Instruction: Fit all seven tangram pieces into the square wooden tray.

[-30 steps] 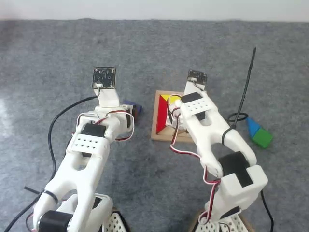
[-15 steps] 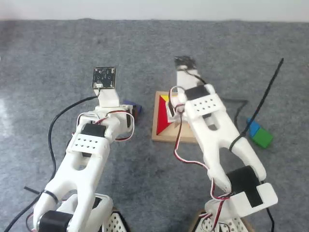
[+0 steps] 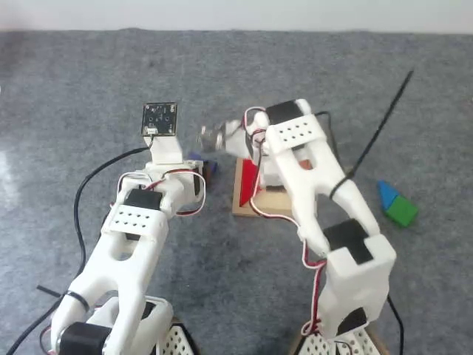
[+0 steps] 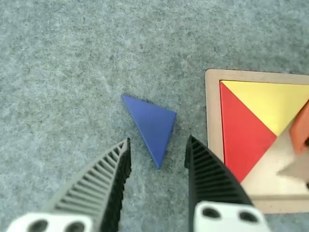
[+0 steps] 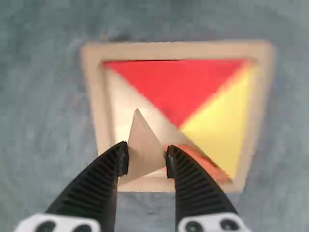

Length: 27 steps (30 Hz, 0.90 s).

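The left end effector [image 4: 158,144] hangs with fingers apart over a flat blue triangle [image 4: 152,123] on the grey fuzzy worktop [image 4: 72,58], just left of the square wooden tray [image 4: 212,121]. The right end effector [image 5: 146,152] is clamped on a pale triangle [image 5: 140,140] above the tray, where a red triangle [image 5: 174,87] and a yellow triangle [image 5: 222,125] lie.

carpet [image 3: 89,74]: grey, fine speckle. tray [image 4: 211,121]: light wood rim, paler floor. inside it: red triangle [image 4: 241,140], yellow triangle [image 4: 270,101], orange piece [image 4: 301,133], all flat solid colour. blue triangle [image 4: 152,123]: solid blue, darker along the edge. pale triangle [image 5: 140,130] is unpainted beige, close to the tray floor's tone. blue piece [image 3: 386,194] and green piece [image 3: 401,212]: solid, no pattern. left gripper [image 4: 158,141] – black ribbed fingers, white base with dark holes; right gripper [image 5: 146,147] the same. left arm [image 3: 137,237] and right arm [image 3: 318,192]: white shells, black motor blocks. wires [image 3: 270,222] are red and white, cable [image 3: 81,207] black.
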Each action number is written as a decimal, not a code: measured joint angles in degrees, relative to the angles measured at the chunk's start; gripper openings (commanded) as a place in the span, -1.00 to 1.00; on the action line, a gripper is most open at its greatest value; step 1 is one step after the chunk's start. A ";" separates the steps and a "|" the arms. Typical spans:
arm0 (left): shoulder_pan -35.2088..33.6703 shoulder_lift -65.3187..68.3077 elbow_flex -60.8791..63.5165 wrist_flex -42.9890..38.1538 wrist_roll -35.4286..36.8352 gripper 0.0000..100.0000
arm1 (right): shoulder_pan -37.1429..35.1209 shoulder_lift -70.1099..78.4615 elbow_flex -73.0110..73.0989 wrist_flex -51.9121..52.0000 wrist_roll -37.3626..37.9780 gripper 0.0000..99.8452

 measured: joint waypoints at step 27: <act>0.09 0.00 0.00 0.53 -0.53 -0.64 | -2.81 5.27 -0.35 -2.46 50.46 -0.98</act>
